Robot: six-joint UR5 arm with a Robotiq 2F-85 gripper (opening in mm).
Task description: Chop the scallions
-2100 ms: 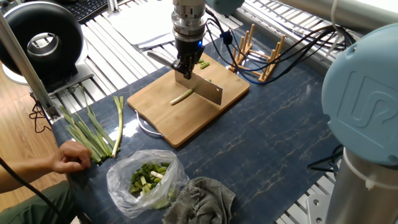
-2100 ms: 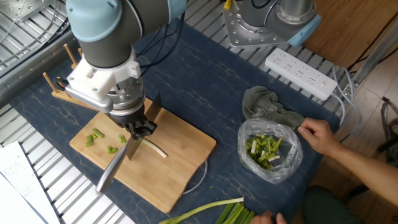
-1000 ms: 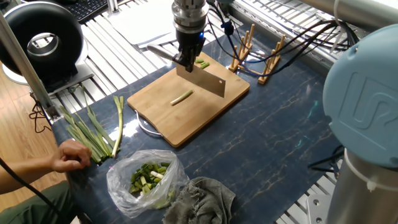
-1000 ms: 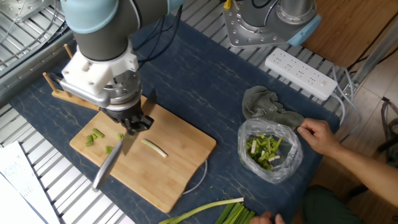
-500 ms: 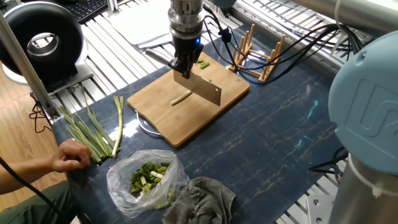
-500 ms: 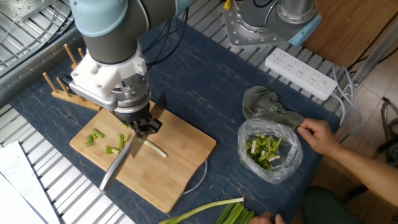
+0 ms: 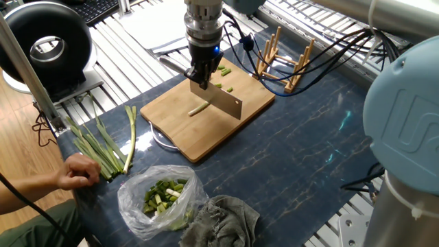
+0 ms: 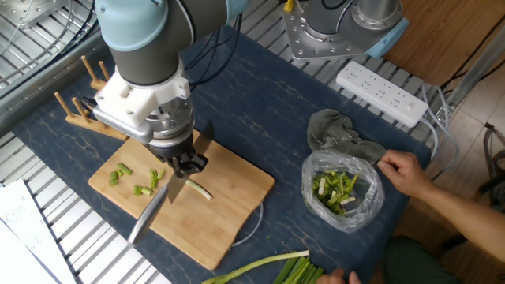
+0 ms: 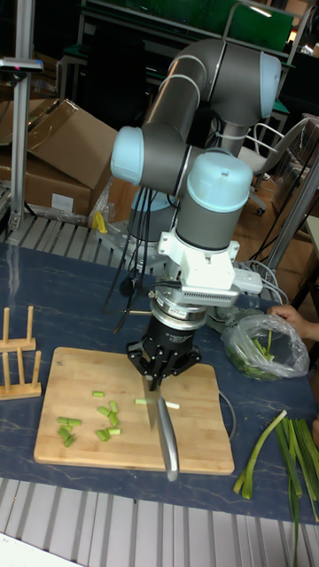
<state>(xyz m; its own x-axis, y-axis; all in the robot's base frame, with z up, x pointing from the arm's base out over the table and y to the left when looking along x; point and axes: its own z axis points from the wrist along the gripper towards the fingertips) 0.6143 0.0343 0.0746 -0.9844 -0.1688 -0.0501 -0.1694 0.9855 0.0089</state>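
The pincer (image 8: 183,164) is clenched on the top of the blade of a cleaver (image 7: 221,103), which is held edge-down above the wooden cutting board (image 7: 180,127), right at one end of the short pale scallion stalk (image 7: 198,108) lying near the board's middle. From the tall fixed view the blade seems to touch the stalk, though the angle makes the exact contact hard to judge. Small green cut bits (image 8: 144,189) lie scattered on the board on the far side of the blade from the stalk, toward the wooden rack (image 7: 282,60) standing on the dark counter (image 7: 302,158). Well apart from the board, a bundle of long uncut green stalks (image 7: 103,144) lies beside a person's hand (image 7: 82,171), and a clear plastic bag (image 7: 159,195) of chopped greens sits next to a crumpled grey cloth (image 7: 223,218).
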